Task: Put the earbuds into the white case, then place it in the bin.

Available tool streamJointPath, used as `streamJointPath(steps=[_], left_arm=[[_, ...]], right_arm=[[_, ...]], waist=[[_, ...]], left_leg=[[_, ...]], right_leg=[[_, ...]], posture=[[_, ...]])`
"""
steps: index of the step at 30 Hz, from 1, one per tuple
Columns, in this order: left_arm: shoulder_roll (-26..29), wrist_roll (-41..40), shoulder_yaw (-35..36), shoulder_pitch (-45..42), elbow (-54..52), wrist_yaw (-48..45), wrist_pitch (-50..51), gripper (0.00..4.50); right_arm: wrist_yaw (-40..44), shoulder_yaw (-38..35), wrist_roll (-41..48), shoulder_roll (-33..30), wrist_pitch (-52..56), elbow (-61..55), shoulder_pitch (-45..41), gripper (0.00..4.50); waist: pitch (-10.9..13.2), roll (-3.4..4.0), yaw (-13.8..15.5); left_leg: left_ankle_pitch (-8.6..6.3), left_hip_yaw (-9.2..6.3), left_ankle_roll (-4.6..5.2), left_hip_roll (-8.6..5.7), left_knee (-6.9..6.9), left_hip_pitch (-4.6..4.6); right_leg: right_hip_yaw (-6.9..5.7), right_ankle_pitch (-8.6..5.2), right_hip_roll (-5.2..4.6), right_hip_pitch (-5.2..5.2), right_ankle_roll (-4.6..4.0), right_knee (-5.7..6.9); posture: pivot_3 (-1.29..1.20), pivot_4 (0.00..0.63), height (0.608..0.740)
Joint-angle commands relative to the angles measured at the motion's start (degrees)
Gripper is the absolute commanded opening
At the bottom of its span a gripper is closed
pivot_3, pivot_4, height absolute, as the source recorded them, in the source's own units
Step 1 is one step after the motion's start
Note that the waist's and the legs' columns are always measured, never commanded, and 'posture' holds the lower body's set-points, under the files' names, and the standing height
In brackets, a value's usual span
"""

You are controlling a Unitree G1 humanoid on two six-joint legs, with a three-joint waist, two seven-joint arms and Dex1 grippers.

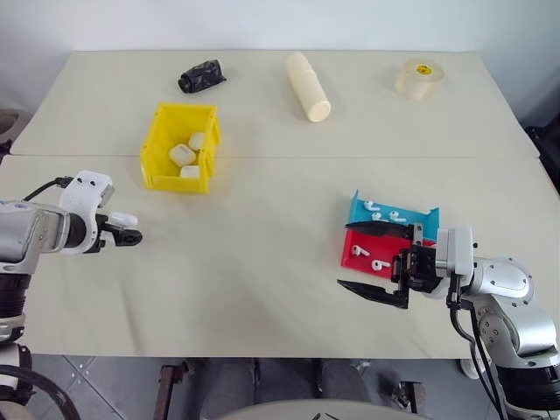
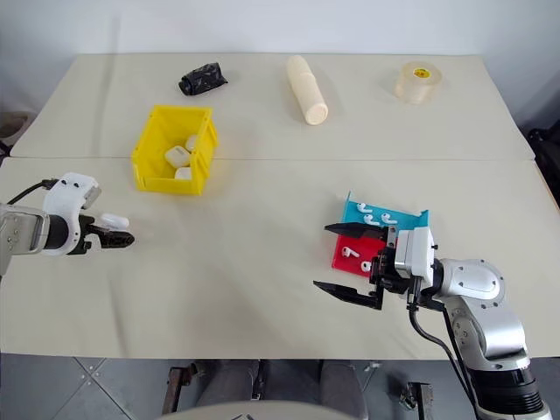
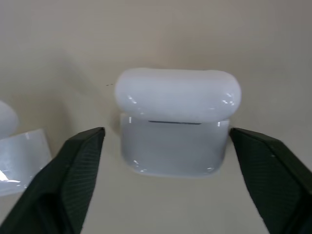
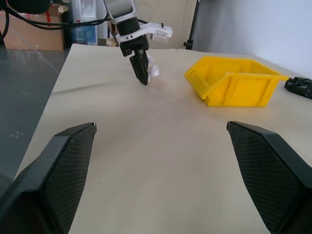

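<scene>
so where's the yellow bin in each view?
Left eye view: bin, upper left of the table, white cases inside.
Right eye view: same spot.
Left wrist view: not in it.
Right wrist view: upper right.
Shared landmark: crumpled black object beyond the bin.

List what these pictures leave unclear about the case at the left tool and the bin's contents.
- White case: lid looks open in the left wrist view, but any earbuds inside are hidden.
- Left tool: whether its fingers touch the case cannot be told.
- Bin: its near wall partly hides the white cases inside.
</scene>
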Motion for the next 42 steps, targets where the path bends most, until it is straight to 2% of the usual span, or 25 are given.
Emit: streamJointPath(steps=[1,2,7,11,15,17,23,30,36,42], left_arm=[[1.07,1.12,-1.47,1.56,0.83,-1.57,0.87,3.25],[0.82,1.16,-0.78,1.81,0.63,-1.62,0.6,2.96],[-2.74,-0.62,5.74,3.98,-2.02,-2.32,-2.49,2.96],[-9.53,-4.11,13.65,8.57,-8.65,-6.29,-15.05,2.96],[-18.36,-7.35,18.39,14.38,-16.06,-14.75,-36.26,2.96],[-21.68,-9.12,19.45,16.49,-18.31,-18.61,-42.88,2.96],[-28.82,-8.92,13.11,18.93,-18.15,-32.1,-62.6,2.96],[-38.13,-6.04,2.37,14.1,-11.83,-40.82,-77.13,2.96],[-48.07,-3.81,-4.89,9.32,-3.09,-43.3,-85.55,2.96],[-51.46,-2.78,-8.55,7.26,-0.4,-44.83,-89.45,2.96]], right_arm=[[-0.22,-1.25,0.34,-0.66,-0.8,-1.58,0.07,4.5],[-0.22,-1.28,0.28,-0.66,-0.88,-1.49,0.09,4.5],[-0.3,-1.77,0.05,-0.93,-1.16,-0.96,0.05,4.5],[-0.13,-2.88,-0.04,-1.8,-1.34,-0.18,0.21,4.5],[-0.26,-5.0,-0.1,-3.18,-1.46,0.08,1.0,4.5],[-0.41,-6.18,-0.05,-3.81,-1.36,-0.27,1.77,4.5],[-2.11,-12.18,0.34,-5.69,-0.85,-3.49,7.67,4.5],[-4.58,-24.1,-0.5,-5.31,-1.95,-6.6,20.0,4.5],[-4.49,-36.89,-0.57,-2.81,-3.88,-6.9,33.28,4.5],[-4.19,-43.72,-0.46,-0.51,-4.8,-6.36,41.42,4.5]], waist=[[-0.01,0.02,-0.1],[-0.01,0.02,-0.12],[-0.01,0.03,0.07],[-0.01,0.09,0.93],[0.01,0.05,1.62],[0.01,0.04,1.58],[-0.02,0.09,1.49],[-0.01,0.08,1.92],[-0.01,0.07,1.8],[-0.03,0.09,1.41]], left_leg=[[0.0,0.02,0.0,0.02,-0.01,0.0],[0.0,0.02,0.0,0.02,-0.01,0.0],[0.0,0.03,0.0,0.03,-0.01,0.01],[0.0,-0.05,0.01,-0.04,0.11,-0.05],[0.0,-0.05,0.01,-0.07,0.21,-0.1],[-0.01,-0.05,0.01,-0.05,0.19,-0.11],[0.0,0.04,0.01,0.04,0.13,-0.06],[0.0,0.01,0.04,-0.06,0.21,-0.06],[-0.03,0.07,0.11,-0.33,0.21,-0.02],[-0.03,0.24,0.12,-0.26,0.11,0.1]], right_leg=[[0.01,0.0,0.01,0.0,0.0,0.02],[0.01,0.0,0.02,0.0,0.0,0.02],[0.03,0.0,0.01,-0.01,0.0,0.01],[-0.01,0.0,-0.07,0.01,0.0,-0.1],[-0.07,0.0,-0.13,0.08,0.01,-0.23],[-0.16,0.0,-0.14,0.11,0.0,-0.31],[-0.24,0.0,-0.06,0.15,0.0,-0.41],[-0.25,0.01,-0.06,0.24,0.02,-0.37],[-0.24,0.03,-0.04,0.3,0.06,-0.38],[-0.07,0.03,0.04,0.26,0.06,-0.34]], posture=[[0.0,0.15,0.74],[0.0,0.15,0.74],[0.0,0.15,0.74],[0.0,0.15,0.74],[0.0,0.15,0.74],[0.0,0.15,0.74],[0.0,0.15,0.74],[0.0,0.15,0.74],[0.0,0.15,0.74],[0.0,0.15,0.74]])
